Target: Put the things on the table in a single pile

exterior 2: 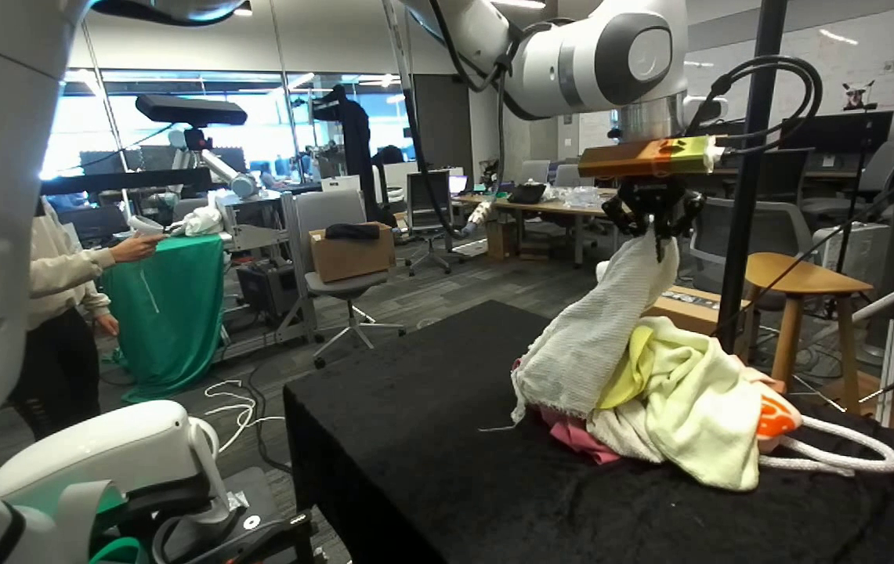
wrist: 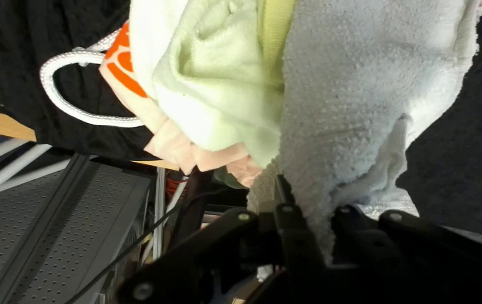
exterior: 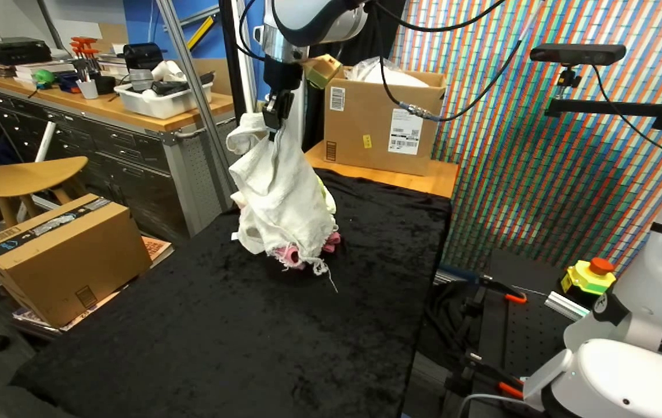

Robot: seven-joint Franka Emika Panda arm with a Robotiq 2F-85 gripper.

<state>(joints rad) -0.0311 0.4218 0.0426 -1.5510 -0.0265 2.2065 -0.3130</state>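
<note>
Trailing frayed threads from its hem, a white terry towel (exterior 2: 576, 345) hangs by its gathered upper part, its lower end against the side of the heap (exterior 2: 674, 364) that faces the middle of the black-draped worktop (exterior: 220, 342). The gripper (exterior 2: 656, 239) has its jaws pinched on that gather. Pink cloth (exterior 2: 576, 439) shows under the hem; beyond the towel lie yellow fabric (exterior 2: 628, 377), a pale green cloth (exterior 2: 705, 403) and a peach piece (exterior 2: 776, 419) with orange print. A white rope loop (exterior 2: 862, 466) reaches toward the bare-wood edge (exterior: 442, 179), where a cardboard box (exterior: 374, 125) stands. All sits near the corner where that edge meets the one farthest from the robot's base (exterior: 626, 374).

If the jaws part here, the towel may well slump inward and land beside the heap, since most of it hangs off that side. Loose threads could snag and drag it away on the lift. Carrying it farther over risks nudging the peach piece off the nearby edge.
</note>
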